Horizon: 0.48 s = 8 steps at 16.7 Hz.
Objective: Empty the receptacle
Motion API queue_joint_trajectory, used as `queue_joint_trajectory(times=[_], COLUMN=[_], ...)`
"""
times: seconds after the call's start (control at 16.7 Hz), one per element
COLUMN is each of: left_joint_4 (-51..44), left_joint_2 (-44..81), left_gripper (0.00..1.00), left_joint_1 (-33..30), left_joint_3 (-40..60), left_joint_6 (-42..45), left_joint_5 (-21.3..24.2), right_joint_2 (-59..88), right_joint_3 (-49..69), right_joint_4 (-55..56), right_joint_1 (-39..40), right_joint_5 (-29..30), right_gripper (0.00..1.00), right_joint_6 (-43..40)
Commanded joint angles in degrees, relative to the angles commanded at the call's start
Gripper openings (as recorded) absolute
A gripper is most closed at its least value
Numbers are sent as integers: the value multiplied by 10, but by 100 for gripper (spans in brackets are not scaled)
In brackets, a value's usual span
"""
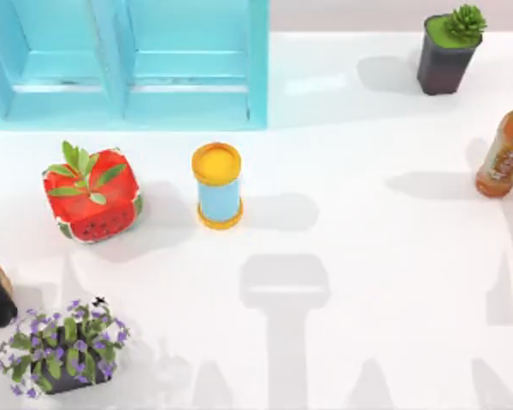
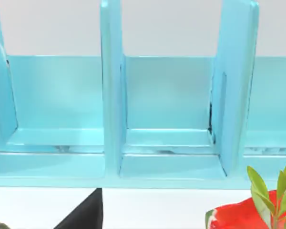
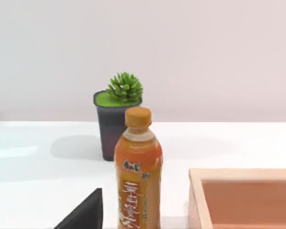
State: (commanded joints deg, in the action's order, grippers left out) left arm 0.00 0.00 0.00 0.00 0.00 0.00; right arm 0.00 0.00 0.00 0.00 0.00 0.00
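A blue shelf [image 1: 128, 68] at the tabletop's [image 1: 368, 256] back left looks already bare, so an arm could wrongly grab the nearby can [image 1: 217, 185] or red cube [image 1: 91, 194]; I cannot tell either pincer's state.

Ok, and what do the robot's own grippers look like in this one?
The part of the left gripper in sight is a plain matte black wedge with straight edges, tapering to a point. The right gripper shows the same black wedge shape. No cable, marking or logo is visible on either part.
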Motion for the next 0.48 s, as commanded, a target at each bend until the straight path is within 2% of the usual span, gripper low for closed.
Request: queue_joint_trajectory(times=[0.24,0.48], left_joint_4=[0,0], left_joint_2=[0,0], left_gripper=[100,100], left_joint_1=[0,0], left_joint_3=[0,0], left_joint_6=[0,0], left_joint_5=[0,0], right_joint_2=[19,129], right_joint_3=[19,121], right_joint_4=[-18,-114], right_joint_1=[-8,-48], right_joint_5=[0,0], right_gripper=[100,100], right_joint_6=[-8,-49])
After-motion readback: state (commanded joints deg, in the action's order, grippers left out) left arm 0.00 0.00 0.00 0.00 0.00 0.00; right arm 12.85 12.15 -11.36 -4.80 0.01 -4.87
